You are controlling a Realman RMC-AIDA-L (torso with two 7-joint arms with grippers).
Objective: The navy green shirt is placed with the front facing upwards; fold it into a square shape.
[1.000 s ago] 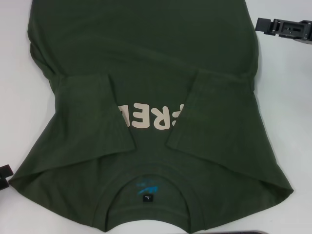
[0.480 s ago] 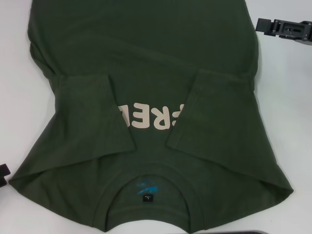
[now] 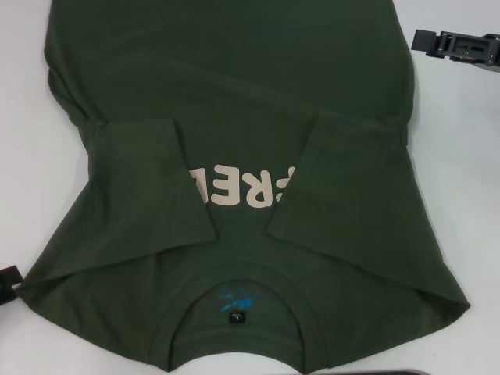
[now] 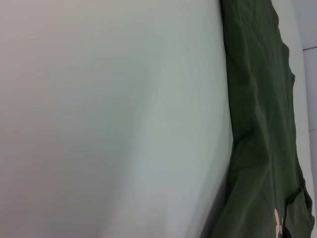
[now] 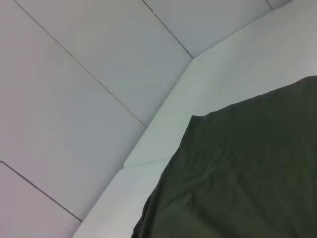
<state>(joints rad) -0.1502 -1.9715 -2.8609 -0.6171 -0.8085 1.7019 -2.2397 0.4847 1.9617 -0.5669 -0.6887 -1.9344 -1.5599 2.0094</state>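
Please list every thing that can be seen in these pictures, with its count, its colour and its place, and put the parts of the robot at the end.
navy green shirt: one, dark olive green, spread front up over the middle of the table, collar nearest the robot, both sleeves folded in over the chest.
lettering: one print, cream, on the chest between the folded sleeves, partly covered by them.
neck label: one, black and blue, inside the collar at the near edge.
table: one, white, under the shirt, bare on both sides of it.
left gripper: one, black, at the near left edge, beside the shirt's shoulder corner.
right gripper: one, black, at the far right, beside the shirt.
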